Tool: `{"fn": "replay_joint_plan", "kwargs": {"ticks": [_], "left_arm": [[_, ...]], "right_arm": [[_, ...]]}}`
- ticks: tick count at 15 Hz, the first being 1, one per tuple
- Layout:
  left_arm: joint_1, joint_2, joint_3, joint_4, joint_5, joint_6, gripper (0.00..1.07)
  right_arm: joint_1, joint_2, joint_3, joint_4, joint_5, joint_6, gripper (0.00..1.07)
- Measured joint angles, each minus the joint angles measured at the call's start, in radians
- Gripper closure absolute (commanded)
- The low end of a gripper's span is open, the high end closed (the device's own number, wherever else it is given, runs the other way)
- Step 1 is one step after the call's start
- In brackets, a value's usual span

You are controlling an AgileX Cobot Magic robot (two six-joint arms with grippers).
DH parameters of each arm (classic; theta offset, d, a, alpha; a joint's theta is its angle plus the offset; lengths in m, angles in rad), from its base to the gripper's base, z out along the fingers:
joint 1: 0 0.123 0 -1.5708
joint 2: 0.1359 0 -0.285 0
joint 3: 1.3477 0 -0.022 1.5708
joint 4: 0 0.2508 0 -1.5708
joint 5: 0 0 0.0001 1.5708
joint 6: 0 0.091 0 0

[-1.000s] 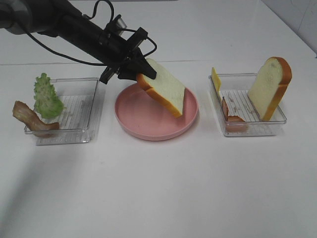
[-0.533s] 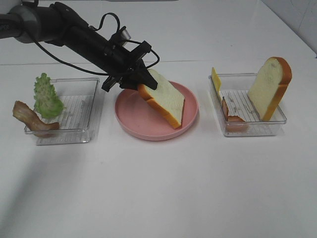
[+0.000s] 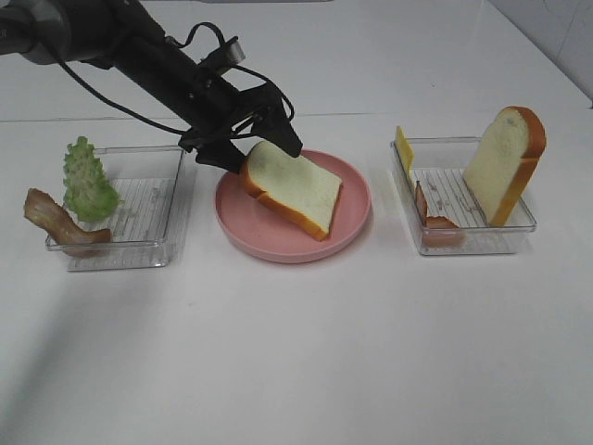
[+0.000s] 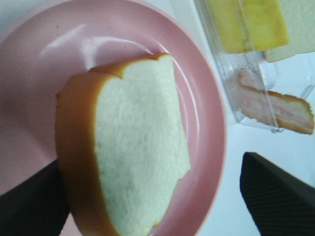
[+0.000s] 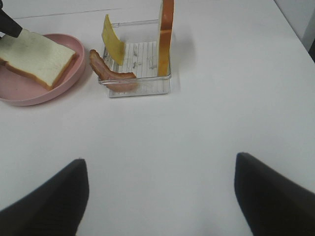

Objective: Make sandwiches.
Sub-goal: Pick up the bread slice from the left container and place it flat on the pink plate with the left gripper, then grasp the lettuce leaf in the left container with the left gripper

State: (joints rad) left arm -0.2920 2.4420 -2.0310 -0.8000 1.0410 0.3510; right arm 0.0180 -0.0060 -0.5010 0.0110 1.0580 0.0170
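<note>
Left gripper (image 3: 258,156) is at the back edge of the pink plate (image 3: 357,215) with its jaws spread wide, not clamping anything. In the left wrist view one finger (image 4: 29,206) sits right up against the crust of the bread slice (image 3: 292,190) (can't tell if it's actually touching), and the other finger is well clear of it on the opposite side. The slice lies at a tilt on the plate, white face up. Just left of the plate there's the left tray (image 3: 139,209), with the lettuce (image 3: 88,181) standing at its outer end and a bacon strip (image 3: 56,221) draped over the corner there. On the other side of the plate is the right tray (image 3: 463,243): the second bread slice (image 3: 505,162) stands on edge at its far right corner, the cheese square (image 3: 404,148) is propped upright at the back corner nearest the plate, and a second bacon strip (image 3: 434,222) leans along that same side toward the front. Right gripper (image 5: 162,206) only shows in its own wrist view, wide open and empty, above bare white table (image 3: 296,352), well apart from the right tray.
</note>
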Motion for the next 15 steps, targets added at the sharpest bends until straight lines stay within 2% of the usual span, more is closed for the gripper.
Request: {"fn": "replay_joint_plan", "kwargs": {"ticks": [1,4,6,9,11,15], "left_arm": [[-0.013,-0.008,-0.01,0.075,-0.002,-0.012,0.21],[-0.057,-0.025,-0.087,0.348,0.017,-0.134,0.21],[-0.069,-0.045,-0.154,0.46,0.08,-0.246,0.21],[-0.068,-0.058,-0.256,0.56,0.164,-0.398,0.21],[-0.066,-0.084,-0.274,0.613,0.168,-0.439,0.22],[-0.045,-0.144,-0.275,0.701,0.172,-0.46,0.26]], "right_arm": [[0.0,0.0,0.0,0.0,0.0,0.0,0.31],[0.0,0.0,0.0,0.0,0.0,0.0,0.31],[0.0,0.0,0.0,0.0,0.0,0.0,0.31],[0.0,0.0,0.0,0.0,0.0,0.0,0.31],[0.0,0.0,0.0,0.0,0.0,0.0,0.31],[0.0,0.0,0.0,0.0,0.0,0.0,0.31]]}}
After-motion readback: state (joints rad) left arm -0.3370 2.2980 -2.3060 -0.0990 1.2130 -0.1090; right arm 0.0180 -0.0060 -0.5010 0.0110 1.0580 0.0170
